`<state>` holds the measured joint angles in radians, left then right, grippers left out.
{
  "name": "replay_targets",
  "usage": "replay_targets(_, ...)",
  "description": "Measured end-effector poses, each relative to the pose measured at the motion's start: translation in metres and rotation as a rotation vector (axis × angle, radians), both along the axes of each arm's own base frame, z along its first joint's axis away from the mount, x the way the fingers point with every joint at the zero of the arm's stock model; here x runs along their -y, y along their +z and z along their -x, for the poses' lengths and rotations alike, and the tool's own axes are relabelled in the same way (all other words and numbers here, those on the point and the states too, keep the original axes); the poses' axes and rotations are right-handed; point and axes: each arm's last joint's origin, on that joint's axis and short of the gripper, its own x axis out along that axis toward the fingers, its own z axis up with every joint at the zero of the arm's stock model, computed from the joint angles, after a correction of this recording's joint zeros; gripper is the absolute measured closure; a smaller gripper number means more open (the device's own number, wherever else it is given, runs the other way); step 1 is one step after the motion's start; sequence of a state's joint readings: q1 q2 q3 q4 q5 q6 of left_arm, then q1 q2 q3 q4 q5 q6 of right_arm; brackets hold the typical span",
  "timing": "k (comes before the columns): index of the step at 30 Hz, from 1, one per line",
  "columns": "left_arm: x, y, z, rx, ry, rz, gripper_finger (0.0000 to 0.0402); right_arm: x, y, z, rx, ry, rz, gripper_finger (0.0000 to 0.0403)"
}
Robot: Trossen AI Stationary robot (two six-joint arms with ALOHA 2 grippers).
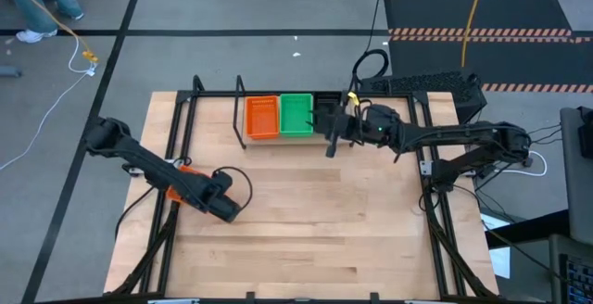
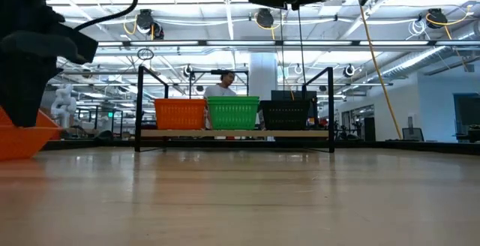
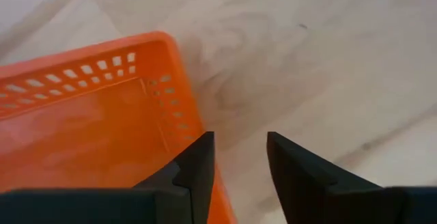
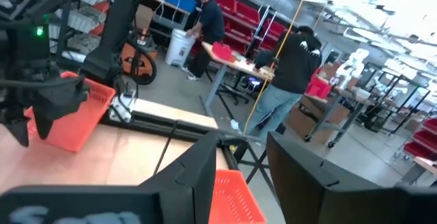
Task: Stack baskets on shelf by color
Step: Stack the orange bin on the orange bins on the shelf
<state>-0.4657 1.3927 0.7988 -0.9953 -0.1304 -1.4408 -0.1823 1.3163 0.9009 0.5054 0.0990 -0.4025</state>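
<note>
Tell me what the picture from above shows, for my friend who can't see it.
On a wooden table, three baskets sit in a row on a shelf: orange, green, black. The right end effector hovers by the black basket, while the left end effector is beside another orange basket.

On the shelf (image 1: 236,119) at the tabletop's (image 1: 315,230) far edge sit an orange basket (image 1: 261,117), a green basket (image 1: 296,115) touching it, and a black basket (image 1: 326,109). The right hand (image 1: 332,137) hovers by the black one. The left hand (image 1: 232,209) is near the tabletop's left side, with another orange basket (image 1: 181,179) beside its arm.
</note>
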Motion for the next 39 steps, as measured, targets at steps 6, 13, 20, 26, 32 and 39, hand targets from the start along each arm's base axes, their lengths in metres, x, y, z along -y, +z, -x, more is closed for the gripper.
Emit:
replay_targets(6,0.004,0.017,-0.007,0.025,-0.109,0.013,0.0266,0.000,-0.005,0.000,-0.043,0.005,-0.035,0.0280)
replay_targets(13,-0.003,0.032,0.003,-0.109,-0.108,-0.077,0.0266,-0.005,-0.009,-0.001,-0.083,0.157,-0.071,0.0280)
replay_targets(20,-0.003,0.010,0.003,-0.058,-0.108,-0.055,0.0266,-0.005,-0.009,-0.001,-0.077,0.153,-0.070,0.0280)
replay_targets(26,0.004,0.000,-0.019,0.192,-0.183,0.038,0.0266,-0.005,-0.006,-0.001,-0.047,0.154,-0.062,0.0280)
replay_targets(32,0.012,0.026,-0.054,0.532,-0.370,0.069,0.0266,-0.005,-0.005,-0.001,-0.043,0.154,-0.060,0.0280)
replay_targets(39,0.001,0.071,-0.037,0.346,-0.360,-0.117,0.0266,-0.005,-0.006,-0.001,-0.054,0.153,-0.057,0.0280)
